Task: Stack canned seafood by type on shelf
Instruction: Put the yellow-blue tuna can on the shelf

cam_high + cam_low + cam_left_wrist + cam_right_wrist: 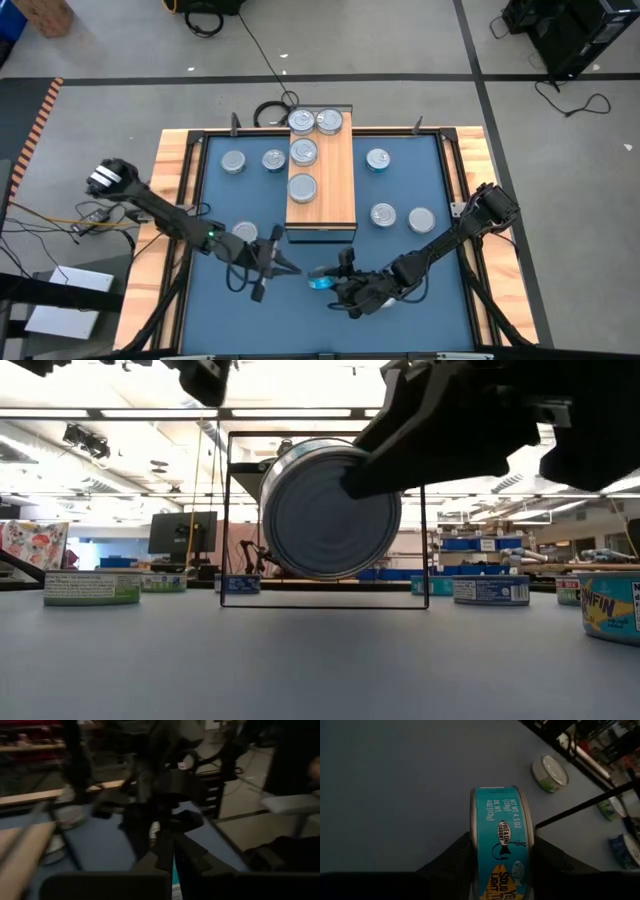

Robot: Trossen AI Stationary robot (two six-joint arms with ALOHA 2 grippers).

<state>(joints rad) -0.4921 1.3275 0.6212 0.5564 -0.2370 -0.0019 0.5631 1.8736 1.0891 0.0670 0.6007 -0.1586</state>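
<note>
Right wrist view gives you the clearest read: your right gripper is pinching a teal-sided tin across its 2 flat faces, so the tin stands on edge above the blue counter, label facing the camera. In the high view that same tin sits near the front of the counter, well apart from the shelf, which already carries 4 silver-lidded tins toward its far end. The left gripper hovers just beside the held tin; its fingers are pressed together.

To do this step well, judge the tin's tilt first: it needs turning flat before it can sit on a stack. Carry it high over the shelf edge, lower it square onto a matching tin, and release only once it rests.

The low view shows the tin clear of the counter, lid face-on, which the high view cannot confirm. The high and low views show the loose tins either side of the shelf.
</note>
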